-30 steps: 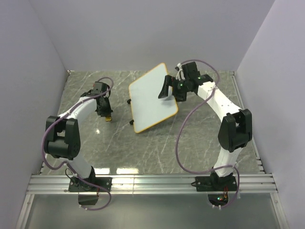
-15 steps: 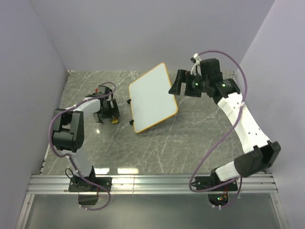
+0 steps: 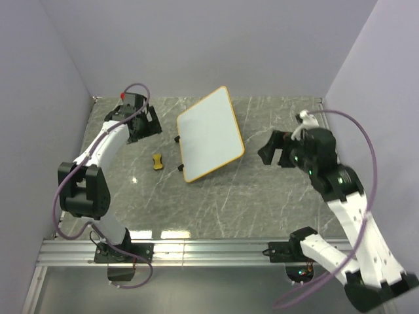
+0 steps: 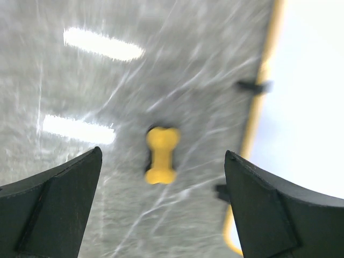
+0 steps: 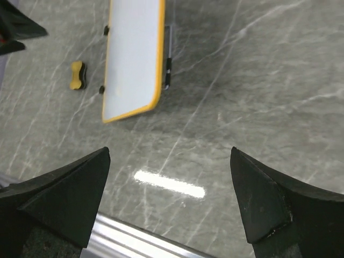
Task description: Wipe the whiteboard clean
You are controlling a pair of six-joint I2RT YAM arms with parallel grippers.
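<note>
Since both the left pincer [image 3: 143,124] and right pincer [image 3: 273,149] gape empty above the tabletop [image 3: 262,196], a careless descent could knock the yellow eraser [image 3: 156,161] or shove the whiteboard [image 3: 208,133] askew.

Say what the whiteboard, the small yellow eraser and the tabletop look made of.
Whiteboard: smooth white panel, likely coated board; the orange-yellow rim looks plastic.
Eraser: matte yellow block, probably foam or plastic.
Table: grey, veined, marble-look surface, polished enough to reflect the lights.
</note>
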